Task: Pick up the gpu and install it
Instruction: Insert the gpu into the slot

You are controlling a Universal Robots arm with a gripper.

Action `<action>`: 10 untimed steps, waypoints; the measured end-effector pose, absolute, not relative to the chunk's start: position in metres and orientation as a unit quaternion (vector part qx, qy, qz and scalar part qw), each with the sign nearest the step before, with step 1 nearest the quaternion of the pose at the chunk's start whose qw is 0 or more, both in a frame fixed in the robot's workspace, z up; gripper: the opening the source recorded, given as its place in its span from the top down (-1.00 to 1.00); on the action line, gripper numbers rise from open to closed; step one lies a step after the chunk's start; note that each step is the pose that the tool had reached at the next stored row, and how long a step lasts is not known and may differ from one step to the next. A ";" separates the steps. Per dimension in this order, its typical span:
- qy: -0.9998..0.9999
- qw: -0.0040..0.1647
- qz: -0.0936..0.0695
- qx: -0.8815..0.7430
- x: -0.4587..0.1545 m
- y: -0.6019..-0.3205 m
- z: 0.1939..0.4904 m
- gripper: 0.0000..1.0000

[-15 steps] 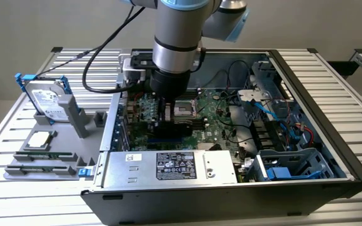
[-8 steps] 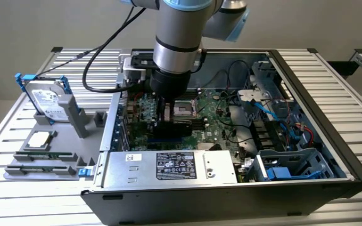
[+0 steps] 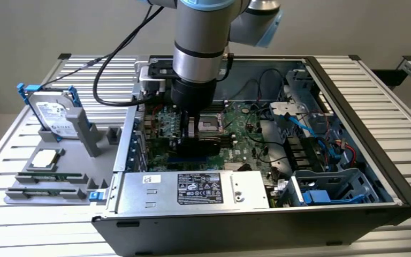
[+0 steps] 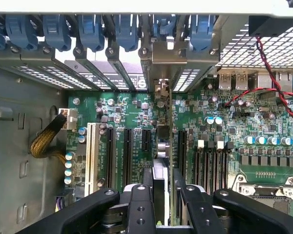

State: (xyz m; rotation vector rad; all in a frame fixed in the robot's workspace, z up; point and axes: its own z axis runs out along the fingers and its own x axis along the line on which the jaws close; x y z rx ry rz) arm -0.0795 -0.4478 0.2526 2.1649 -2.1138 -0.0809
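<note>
Gripper point(image 4: 161, 204) is down inside the open PC case point(image 3: 377, 155), over the motherboard point(image 3: 241, 134), w/ the gpu point(image 4: 162, 146) edge-on between its two black fingers point(image 4: 139, 209). Hand state: opening, letting go of the card.

Step in hand, my read: install phase, pick already done. Card stands upright at the expansion slots point(image 4: 127, 151), its metal end bracket point(image 4: 162, 87) near the case's rear slot openings w/ the blue retention clips point(image 4: 88, 31). Can't tell if the card edge is fully seated in its slot.

Next move calls for, as a judgement: fingers opened the rest of the way, then hand lifted straight up clear of the card; a snag could shift the card or bend the bracket.

Gpu look: thin, seen almost edge-on in wrist view; green board edge, silvery metal parts, dark body. In exterior view it's a dark block under the arm point(image 3: 202, 48).

Outside the case, on exterior view's left, a gray parts tray point(image 3: 48, 184) holds a hard drive point(image 3: 52, 115) in blue rails, memory sticks point(image 3: 48, 176) and a CPU point(image 3: 45, 158).
</note>
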 end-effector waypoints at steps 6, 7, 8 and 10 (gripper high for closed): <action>-0.697 0.057 -0.027 0.714 -0.079 -0.448 0.253 0.47; -0.697 0.056 -0.027 0.714 -0.079 -0.448 0.252 0.47; -0.697 0.057 -0.027 0.714 -0.079 -0.448 0.252 0.44; -0.697 0.057 -0.027 0.714 -0.079 -0.448 0.253 0.19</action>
